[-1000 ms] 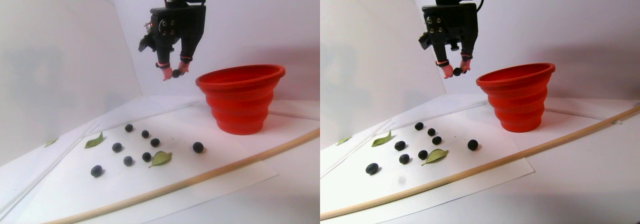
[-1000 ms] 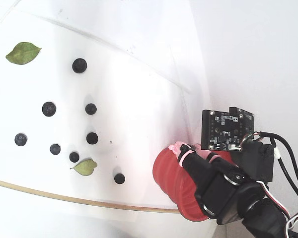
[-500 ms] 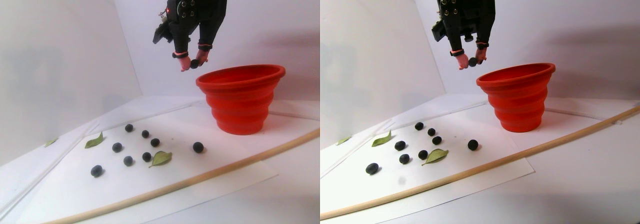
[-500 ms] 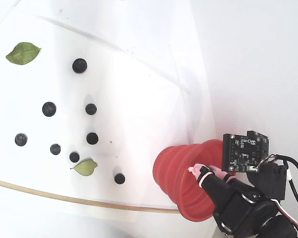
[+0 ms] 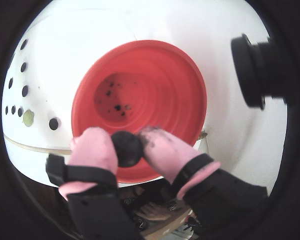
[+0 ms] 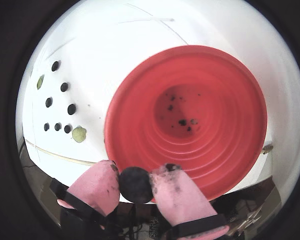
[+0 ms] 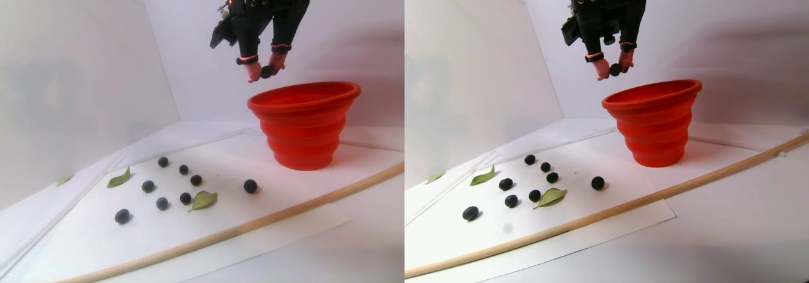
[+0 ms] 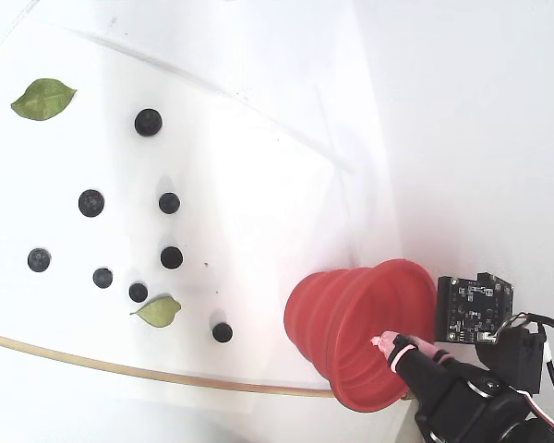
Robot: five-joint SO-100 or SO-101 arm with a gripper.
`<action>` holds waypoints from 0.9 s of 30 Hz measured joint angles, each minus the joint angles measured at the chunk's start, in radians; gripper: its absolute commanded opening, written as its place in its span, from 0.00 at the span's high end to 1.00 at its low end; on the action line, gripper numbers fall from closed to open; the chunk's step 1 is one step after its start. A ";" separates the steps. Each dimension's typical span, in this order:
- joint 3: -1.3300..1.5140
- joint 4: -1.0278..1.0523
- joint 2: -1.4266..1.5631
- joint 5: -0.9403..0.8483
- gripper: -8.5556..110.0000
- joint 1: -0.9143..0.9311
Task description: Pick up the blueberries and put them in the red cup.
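My gripper [image 5: 127, 147] has pink-covered fingers and is shut on one dark blueberry [image 5: 126, 149]. It holds the berry in the air above the rim of the red cup [image 5: 155, 65]. Another wrist view shows the same grip [image 6: 136, 184] over the cup [image 6: 215, 90]. The cup's bottom shows only small dark specks. In the stereo pair view the gripper [image 7: 266, 72] hangs just above the cup's [image 7: 304, 125] left rim. Several more blueberries [image 8: 172, 257] lie loose on the white sheet to the left of the cup [image 8: 351, 323] in the fixed view.
Two green leaves [image 8: 43, 98] [image 8: 159, 311] lie among the berries. A thin wooden rod [image 8: 120, 367] runs along the sheet's edge. A black camera lens [image 5: 250, 70] juts in at the right of a wrist view. White walls stand behind the cup.
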 measured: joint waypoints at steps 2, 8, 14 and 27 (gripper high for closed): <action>0.000 0.000 0.000 -0.005 0.84 0.021; 0.017 0.000 0.000 -0.009 0.82 0.048; 0.046 -0.009 0.000 -0.044 0.79 0.084; 0.051 -0.020 0.000 -0.049 0.79 0.074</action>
